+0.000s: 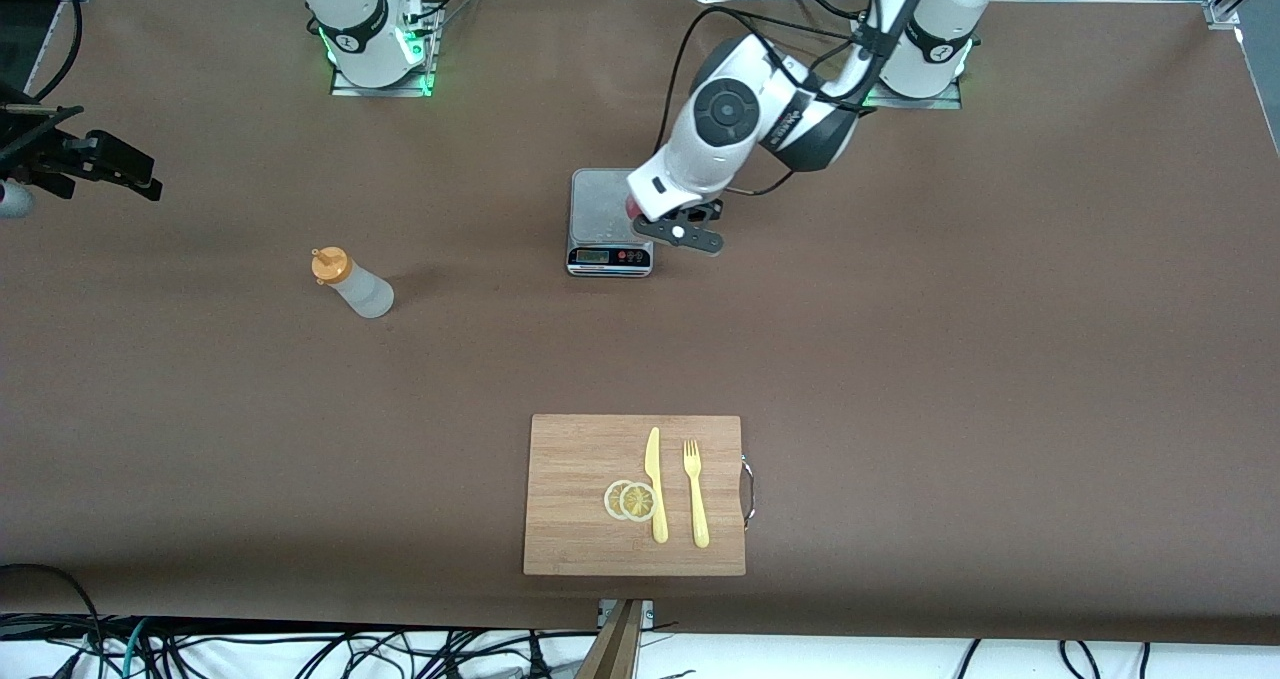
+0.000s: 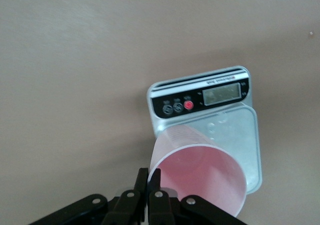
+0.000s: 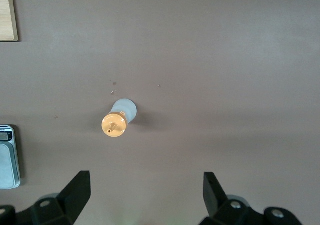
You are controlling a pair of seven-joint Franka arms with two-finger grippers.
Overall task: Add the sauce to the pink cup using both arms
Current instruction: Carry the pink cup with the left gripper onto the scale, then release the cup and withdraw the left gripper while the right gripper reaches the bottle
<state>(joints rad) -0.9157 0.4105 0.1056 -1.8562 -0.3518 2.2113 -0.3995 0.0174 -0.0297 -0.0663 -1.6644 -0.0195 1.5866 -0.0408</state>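
The left gripper (image 2: 149,185) hangs over the kitchen scale (image 1: 606,221) just above the middle of the front view, its fingers (image 2: 154,177) pinched narrow on the rim of the pink cup (image 2: 200,177). In the left wrist view the cup fills the lower middle of the frame, its open mouth turned toward the camera and its body over the scale's steel platform (image 2: 240,135); whether its base touches the platform cannot be told. The scale's black panel shows a grey display (image 2: 221,93) and a red button (image 2: 188,105) beside two dark ones. In the front view the cup is almost wholly hidden under the left arm's white wrist, only a sliver of pink showing at the scale's edge. The right gripper (image 3: 145,192) is spread wide and holds nothing; in the right wrist view its two black fingers stand at the lower edge of the frame, with the sauce bottle (image 3: 119,119) on the brown desk (image 1: 900,339) near the middle of the frame. In the front view that bottle (image 1: 352,283) stands at middle left, orange cap up, well apart from the scale toward the right arm's end. At lower centre lies a wooden cutting board (image 1: 570,489) carrying two lemon slices (image 1: 630,500), a yellow plastic knife (image 1: 655,484) and a yellow plastic fork (image 1: 695,492).
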